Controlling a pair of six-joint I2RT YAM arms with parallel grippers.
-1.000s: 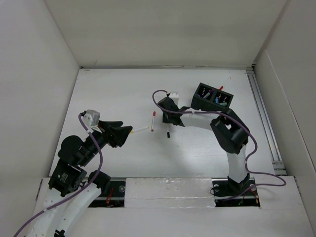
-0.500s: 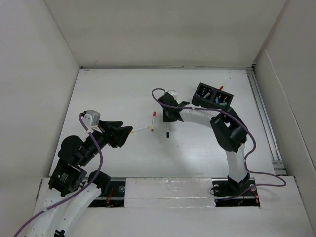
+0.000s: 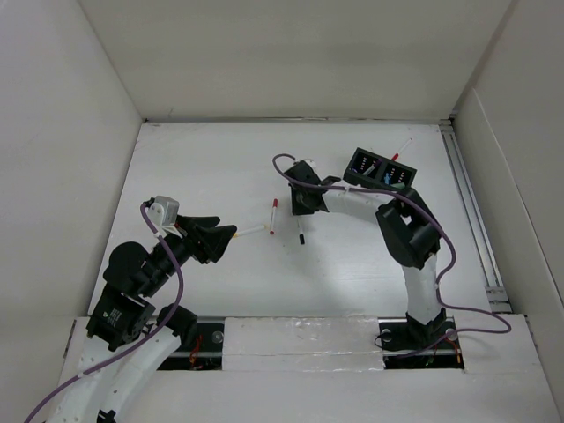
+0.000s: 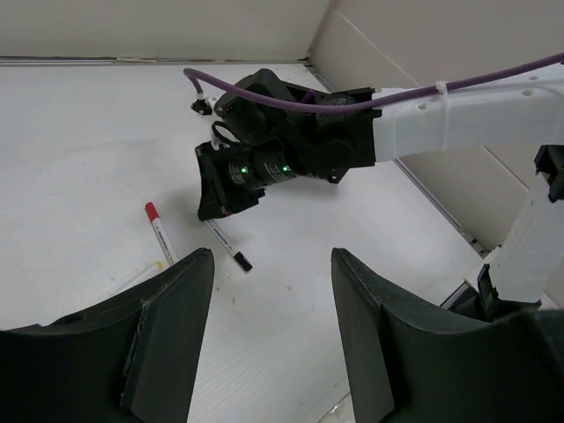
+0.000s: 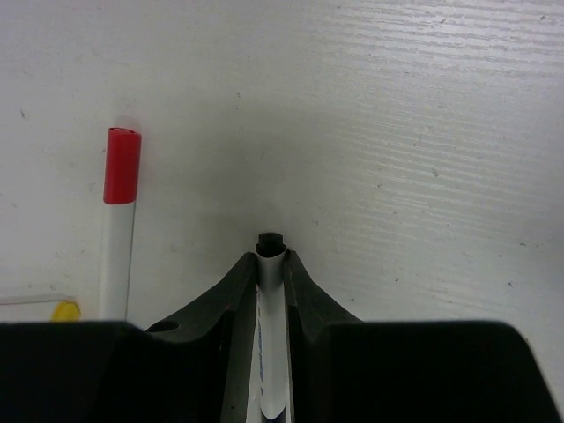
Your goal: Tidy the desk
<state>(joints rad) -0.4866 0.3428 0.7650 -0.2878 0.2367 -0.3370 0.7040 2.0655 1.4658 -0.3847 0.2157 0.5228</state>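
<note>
Fingers (image 5: 231,298) of the right gripper (image 3: 300,214) are clamped on a thin white pen with a black end (image 4: 227,248); the pen juts out past the fingertips and slopes down toward the matte-white rectangular worktop (image 3: 203,163), and contact of the black end with the surface cannot be told. Left gripper (image 3: 228,235) is held high at the near left of the worktop, its fingers (image 4: 172,339) spread wide apart with nothing between them. A white marker with a red cap (image 3: 273,215) lies flat just left of the held pen, not touching it. A thin white pen with a yellow tip (image 3: 252,231) lies between the marker and the left gripper. A small black two-compartment organizer box (image 3: 379,172) stands at the far right with pens in it, near the metal rail (image 3: 467,211) along the worktop's right edge.
</note>
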